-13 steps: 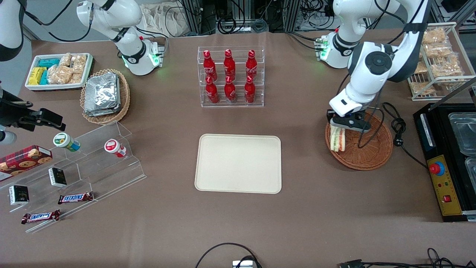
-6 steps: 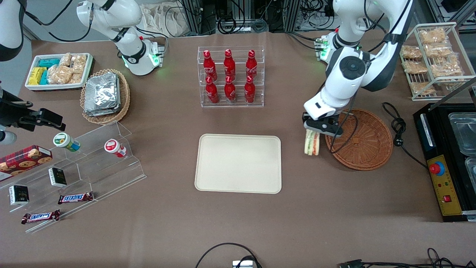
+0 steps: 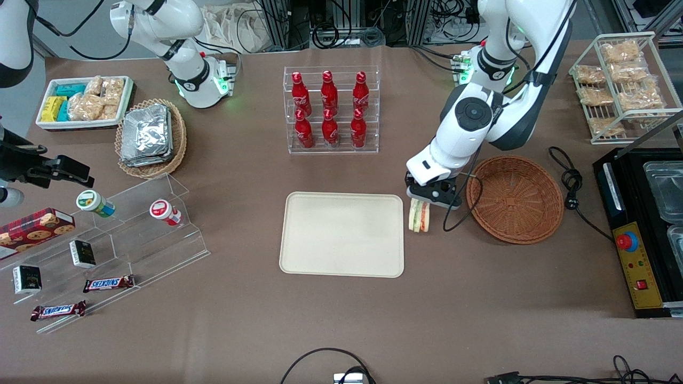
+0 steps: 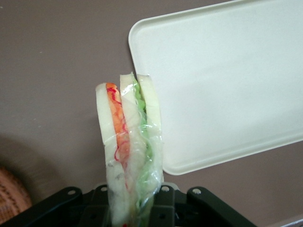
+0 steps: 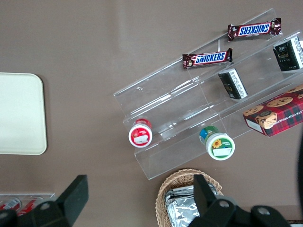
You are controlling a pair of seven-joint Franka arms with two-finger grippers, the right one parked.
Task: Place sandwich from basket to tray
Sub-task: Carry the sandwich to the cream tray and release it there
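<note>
My left gripper [image 3: 421, 201] is shut on the sandwich [image 3: 419, 217], a clear-wrapped wedge of pale bread with red, orange and green layers that hangs below the fingers. It is held above the brown table in the gap between the cream tray [image 3: 341, 234] and the reddish-brown wicker basket [image 3: 515, 198], close beside the tray's edge. In the left wrist view the sandwich [image 4: 129, 142] points away from the gripper [image 4: 130, 208], with the tray's corner [image 4: 222, 85] next to it and a sliver of the basket [image 4: 12, 196] at the edge. The basket holds nothing.
A clear rack of red bottles [image 3: 331, 109] stands farther from the front camera than the tray. A black machine [image 3: 640, 234] and a wire rack of snack packs [image 3: 624, 85] lie at the working arm's end. A tan basket of foil packets [image 3: 149, 136] and a clear stepped display [image 3: 106, 250] lie toward the parked arm's end.
The gripper has carried the sandwich out of the basket and sideways toward the tray; it now hangs just beside the tray's edge.
</note>
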